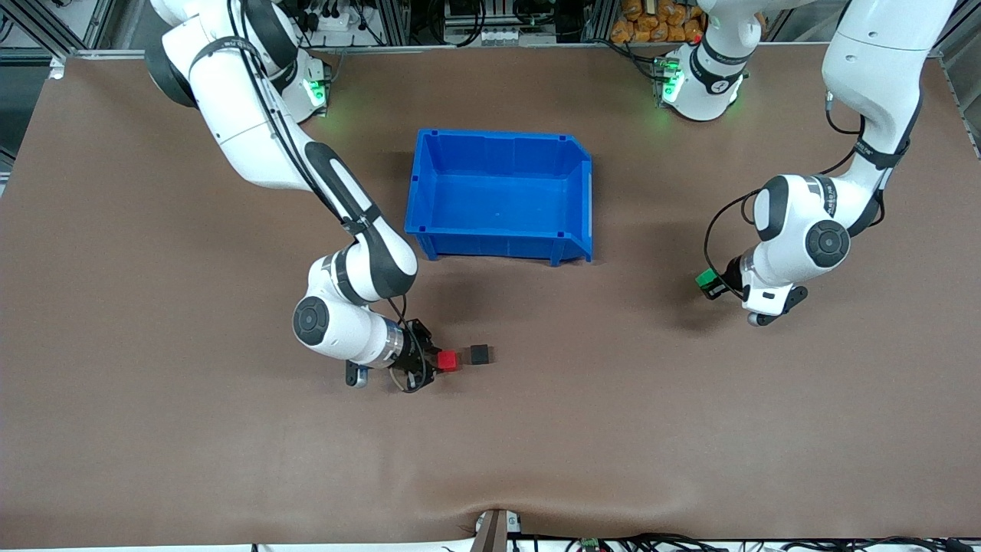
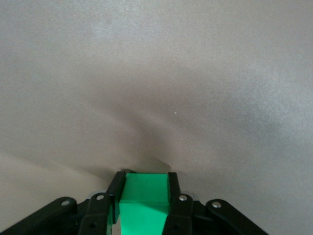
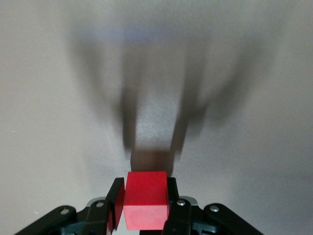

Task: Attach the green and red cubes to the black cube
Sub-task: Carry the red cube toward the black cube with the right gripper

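Note:
My right gripper (image 1: 438,360) is shut on the red cube (image 1: 447,361), held low over the brown table. The red cube sits between its fingers in the right wrist view (image 3: 146,199). The black cube (image 1: 480,353) lies on the table just beside the red cube, toward the left arm's end, with a small gap between them. It does not show in either wrist view. My left gripper (image 1: 710,282) is shut on the green cube (image 1: 705,279), held over the table toward the left arm's end. The green cube fills the gap between its fingers in the left wrist view (image 2: 145,200).
A blue bin (image 1: 502,230) stands empty in the middle of the table, farther from the front camera than the black cube. The brown mat (image 1: 536,445) has a slight wrinkle near its front edge.

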